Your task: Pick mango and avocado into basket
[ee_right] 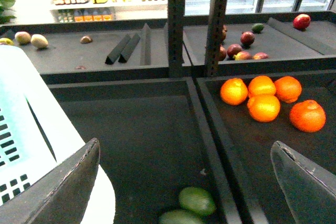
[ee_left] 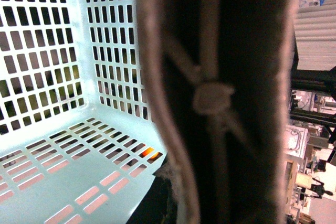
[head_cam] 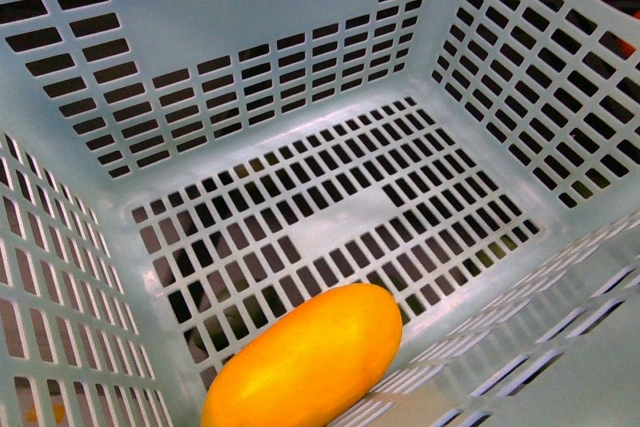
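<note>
The yellow-orange mango point(head_cam: 310, 362) lies on the slotted floor of the light blue basket point(head_cam: 330, 222), against its near wall. The brownish-pink basket handle point(ee_left: 210, 98) fills the left wrist view; my left gripper is shut on it, its fingers hidden behind the handle. My right gripper point(ee_right: 185, 145) is open and empty above a dark bin. Two green oval fruits point(ee_right: 197, 200) lie low in that bin between its fingers point(ee_right: 73, 182); I cannot tell which is the avocado. The basket wall point(ee_right: 21, 129) is beside the right gripper.
Several oranges point(ee_right: 265, 106) lie in the neighbouring bin beyond a dark divider point(ee_right: 215, 129). Farther bins hold red and brown fruit point(ee_right: 247, 38) and pale fruit point(ee_right: 39, 40). A metal post point(ee_right: 176, 24) stands between the bins.
</note>
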Controlling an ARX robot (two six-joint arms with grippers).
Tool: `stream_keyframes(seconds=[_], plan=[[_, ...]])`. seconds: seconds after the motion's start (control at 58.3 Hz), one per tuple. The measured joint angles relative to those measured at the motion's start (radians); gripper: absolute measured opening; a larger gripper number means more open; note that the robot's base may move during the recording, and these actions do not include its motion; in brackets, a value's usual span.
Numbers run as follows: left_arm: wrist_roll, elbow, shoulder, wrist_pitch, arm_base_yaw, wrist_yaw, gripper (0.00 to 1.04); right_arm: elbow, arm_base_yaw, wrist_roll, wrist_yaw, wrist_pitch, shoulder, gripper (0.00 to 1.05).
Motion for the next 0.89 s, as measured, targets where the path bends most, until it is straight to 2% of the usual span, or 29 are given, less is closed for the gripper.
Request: stream_keyframes(seconds=[0.652,0.772,0.789,0.806,0.892], plan=[[0.016,0.0,-0.002,0.0,0.014,-0.027,0.04,-0.001,0.001,0.0,-0.004,0.0,0.002,0.96],[0.008,0.0,-0.002,0.0,0.007,0.0,0.04,0.0,0.003,0.005,0.006,-0.004,0.003,0.96],[0.007,0.0,-0.002,0.0,0.006,0.003,0.04,0.011,0.009,0.027,0.041,-0.04,0.012,0.96],[0.006,0.0,-0.002,0.0,0.005,0.004,0.04,0.045,0.023,0.068,0.119,-0.143,0.025,0.96],[0.001,0.0,-0.002,0.0,0.001,0.005,0.04,0.205,0.014,0.219,0.344,-0.523,0.099,0.96]])
